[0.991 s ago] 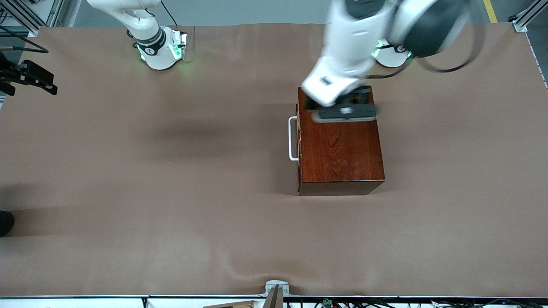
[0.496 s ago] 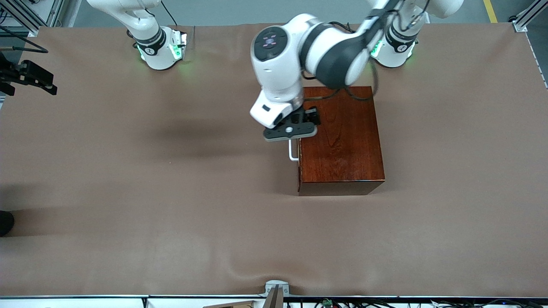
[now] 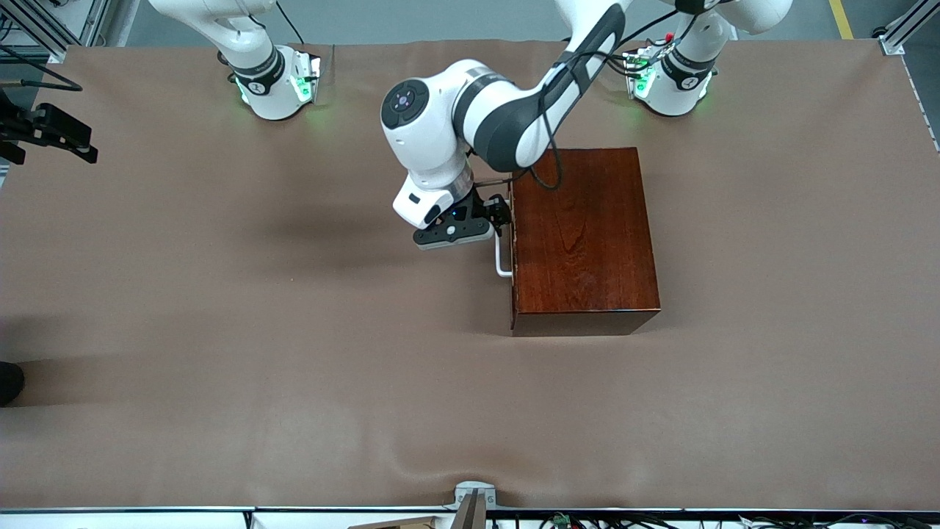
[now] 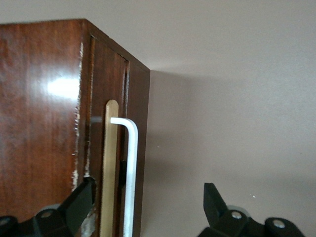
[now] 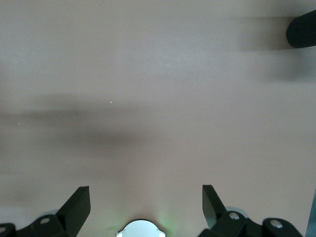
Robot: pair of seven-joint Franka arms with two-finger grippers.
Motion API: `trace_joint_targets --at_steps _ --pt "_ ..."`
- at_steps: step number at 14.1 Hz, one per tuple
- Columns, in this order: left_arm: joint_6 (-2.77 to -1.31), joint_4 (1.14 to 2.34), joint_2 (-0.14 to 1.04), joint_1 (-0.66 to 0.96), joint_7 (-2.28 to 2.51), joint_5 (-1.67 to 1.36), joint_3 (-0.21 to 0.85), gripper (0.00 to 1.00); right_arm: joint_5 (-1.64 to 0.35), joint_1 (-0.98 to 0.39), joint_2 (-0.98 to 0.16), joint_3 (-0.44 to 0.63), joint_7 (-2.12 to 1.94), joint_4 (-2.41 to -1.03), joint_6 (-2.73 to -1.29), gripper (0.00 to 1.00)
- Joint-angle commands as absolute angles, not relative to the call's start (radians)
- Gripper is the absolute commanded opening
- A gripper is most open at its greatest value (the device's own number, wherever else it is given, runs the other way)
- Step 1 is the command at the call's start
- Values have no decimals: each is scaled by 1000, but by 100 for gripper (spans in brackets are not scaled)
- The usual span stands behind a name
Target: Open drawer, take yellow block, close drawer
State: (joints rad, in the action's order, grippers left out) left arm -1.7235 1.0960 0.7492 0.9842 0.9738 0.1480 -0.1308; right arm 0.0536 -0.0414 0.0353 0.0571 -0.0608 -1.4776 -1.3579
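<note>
The glossy dark mahogany box (image 3: 584, 235) stands on the brown table nearer the left arm's base. Its drawer front (image 4: 111, 79) faces the right arm's end and is shut flush. The white loop handle (image 3: 501, 258) runs along that front and also shows in the left wrist view (image 4: 131, 168). My left gripper (image 3: 498, 220) is open at the handle's end that is farther from the front camera. The handle lies between its fingers (image 4: 81, 197), untouched. The yellow block is hidden. My right gripper (image 5: 145, 197) is open and empty, high over bare table near its own base.
My black right gripper (image 3: 51, 132) sticks in over the table edge at the right arm's end. A dark object (image 3: 11, 382) sits at that same edge, nearer the front camera. A metal clamp (image 3: 474, 496) is at the near edge.
My left arm has swung from over the box top down to the drawer front, bringing the open gripper to the handle. The box and the right arm have not moved.
</note>
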Motion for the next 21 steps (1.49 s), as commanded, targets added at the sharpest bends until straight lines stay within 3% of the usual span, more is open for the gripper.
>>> trace_joint_targets --at_steps 1,21 --pt "-1713 1052 795 1015 1035 167 -152 100 58 -26 25 48 -67 -1456 -1350 100" --pt "-1704 1069 858 1025 862 173 -144 100 58 -25 25 48 -68 -1456 -1351 100"
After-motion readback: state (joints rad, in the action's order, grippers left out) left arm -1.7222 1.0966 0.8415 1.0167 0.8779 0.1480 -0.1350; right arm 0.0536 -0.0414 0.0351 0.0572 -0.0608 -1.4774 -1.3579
